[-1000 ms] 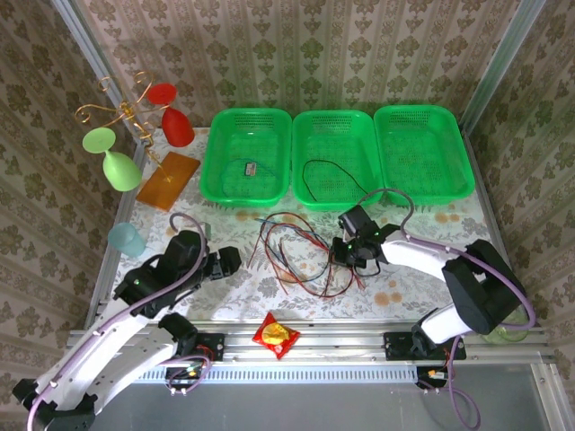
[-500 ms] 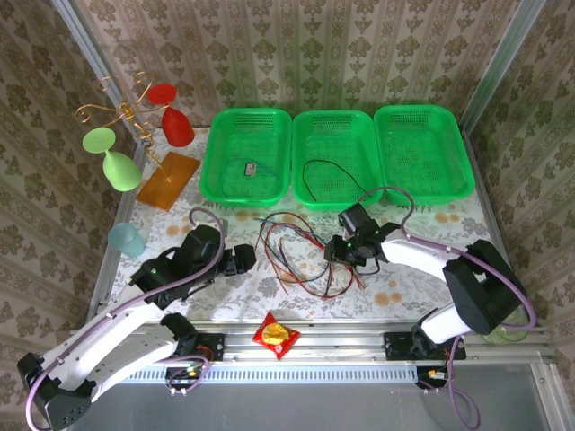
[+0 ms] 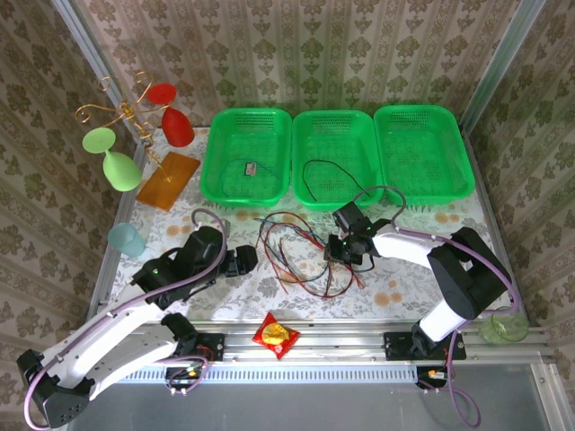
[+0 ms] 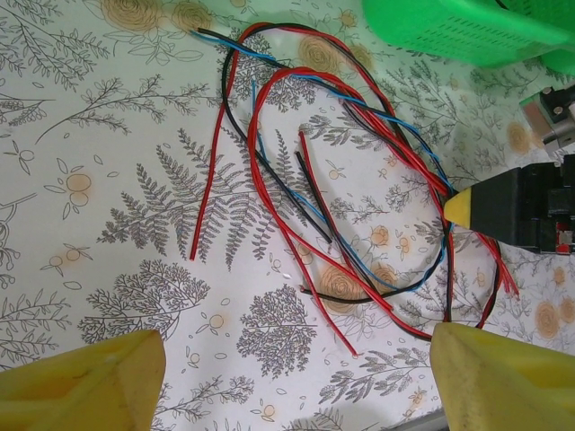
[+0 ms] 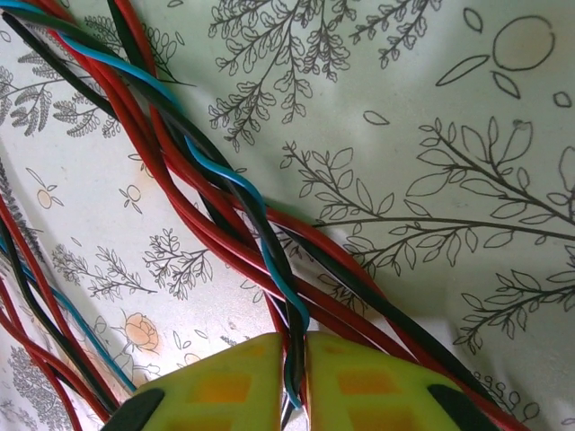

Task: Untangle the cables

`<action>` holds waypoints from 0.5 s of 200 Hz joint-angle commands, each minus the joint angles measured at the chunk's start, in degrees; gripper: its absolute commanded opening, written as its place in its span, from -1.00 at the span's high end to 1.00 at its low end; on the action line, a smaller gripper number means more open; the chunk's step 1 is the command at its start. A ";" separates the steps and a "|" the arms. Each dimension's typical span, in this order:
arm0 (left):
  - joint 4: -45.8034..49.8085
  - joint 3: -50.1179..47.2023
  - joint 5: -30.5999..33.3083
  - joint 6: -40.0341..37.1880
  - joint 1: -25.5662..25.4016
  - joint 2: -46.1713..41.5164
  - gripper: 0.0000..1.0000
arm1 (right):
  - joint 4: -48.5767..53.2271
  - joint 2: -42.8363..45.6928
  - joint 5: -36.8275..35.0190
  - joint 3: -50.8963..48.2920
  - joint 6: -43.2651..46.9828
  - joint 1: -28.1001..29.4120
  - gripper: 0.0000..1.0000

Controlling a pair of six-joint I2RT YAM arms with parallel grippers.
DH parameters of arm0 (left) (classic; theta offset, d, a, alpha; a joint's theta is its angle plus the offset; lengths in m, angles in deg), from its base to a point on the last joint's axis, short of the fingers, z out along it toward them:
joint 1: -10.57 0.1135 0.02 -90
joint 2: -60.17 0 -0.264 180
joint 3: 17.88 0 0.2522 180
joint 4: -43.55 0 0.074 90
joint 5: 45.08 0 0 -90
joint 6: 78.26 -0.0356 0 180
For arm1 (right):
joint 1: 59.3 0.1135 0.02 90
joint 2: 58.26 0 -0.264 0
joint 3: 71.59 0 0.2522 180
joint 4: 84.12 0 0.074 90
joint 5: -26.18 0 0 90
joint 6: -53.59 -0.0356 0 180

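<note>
Right gripper [image 5: 304, 339] pinches tangled cables [image 5: 229, 177] before green baskets [image 3: 337, 206].

The floral table [image 3: 395, 289] bears cables [image 3: 292, 253], three green baskets [image 3: 334, 114], an orange board [image 3: 168, 180].

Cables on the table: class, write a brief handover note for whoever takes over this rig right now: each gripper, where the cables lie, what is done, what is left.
Left gripper: open, hovering at the tangle's left side, holding nothing.
Right gripper: shut on blue-green and black strands at the tangle's right side.
Cables: red, black and blue-green ones looped over each other on the table, on the arms' side of the middle basket.
Done: one black cable lies alone in that basket.
Left: pull the remaining cables apart.
</note>
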 commanded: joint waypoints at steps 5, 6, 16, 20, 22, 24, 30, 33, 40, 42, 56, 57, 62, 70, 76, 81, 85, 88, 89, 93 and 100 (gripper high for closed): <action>-1.46 0.08 0.80 1.05 -0.67 0.80 -0.56 | 0.61 0.47 -1.40 1.02 0.84 0.36 0.79; -1.49 0.13 0.80 1.05 -0.67 0.86 -0.56 | 0.62 0.49 -1.39 1.03 0.84 0.36 0.79; -1.73 0.22 0.77 1.05 -0.84 1.25 -0.56 | 0.63 0.52 -1.30 1.00 0.92 0.36 0.84; -1.93 0.26 0.79 1.10 -0.91 1.42 -0.56 | 0.62 0.59 -1.22 0.95 0.98 0.36 0.87; -1.99 0.27 0.80 1.06 -0.94 1.48 -0.56 | 0.59 0.67 -1.22 0.95 1.01 0.36 0.87; -2.08 0.40 0.80 1.05 -1.05 1.59 -0.56 | 0.61 0.66 -1.21 1.00 1.03 0.36 0.88; -2.26 0.48 0.75 1.08 -1.17 1.83 -0.56 | 0.65 1.04 -1.21 0.89 1.01 0.36 0.91; -2.35 0.60 0.72 1.13 -1.19 1.87 -0.56 | 0.69 1.23 -1.21 0.87 1.01 0.36 0.92; -2.64 0.68 0.58 1.19 -1.50 2.05 -0.56 | 0.76 2.07 -1.15 0.74 1.09 0.47 0.96; -2.76 0.75 0.55 1.22 -1.54 2.19 -0.56 | 0.76 2.40 -1.13 0.70 1.05 0.45 0.96; -3.84 0.81 0.13 1.44 -1.82 2.41 -0.56 | 0.72 5.49 -1.32 -0.13 1.19 0.44 0.98; -3.91 0.80 0.07 1.47 -1.82 2.41 -0.56 | 0.71 5.73 -1.35 -0.16 1.19 0.40 0.98; -4.58 0.73 -0.26 1.56 -1.82 2.50 -0.56 | 0.92 7.17 -1.61 -0.54 1.19 0.44 1.00; -5.84 0.39 -0.87 1.66 -1.82 2.47 -0.56 | 1.26 9.71 -2.35 -1.08 1.27 0.48 1.00; -6.91 0.14 -1.11 1.87 -1.78 2.41 -0.56 | 1.57 10.94 -2.88 -1.45 1.27 0.45 1.00; -7.75 -0.08 -1.33 2.11 -1.77 2.41 -0.56 | 1.79 13.84 -3.36 -1.82 1.34 0.44 1.00; -8.66 -0.22 -1.54 2.31 -1.81 2.41 -0.56 | 1.79 15.12 -3.63 -2.11 1.36 0.44 1.00; -9.31 -0.37 -1.85 2.43 -1.75 2.41 -0.56 | 1.89 16.04 -3.81 -2.33 1.36 0.44 1.00; -9.54 -0.40 -1.93 2.44 -1.74 2.41 -0.56 | 1.91 16.37 -3.87 -2.40 1.36 0.40 1.00; -10.43 -0.56 -2.23 2.62 -1.72 2.46 -0.56 | 1.92 17.45 -4.09 -2.63 1.36 0.45 1.00; -11.85 -0.77 -2.81 2.99 -1.67 2.71 -0.57 | 2.08 19.22 -4.37 -2.95 1.36 0.45 1.00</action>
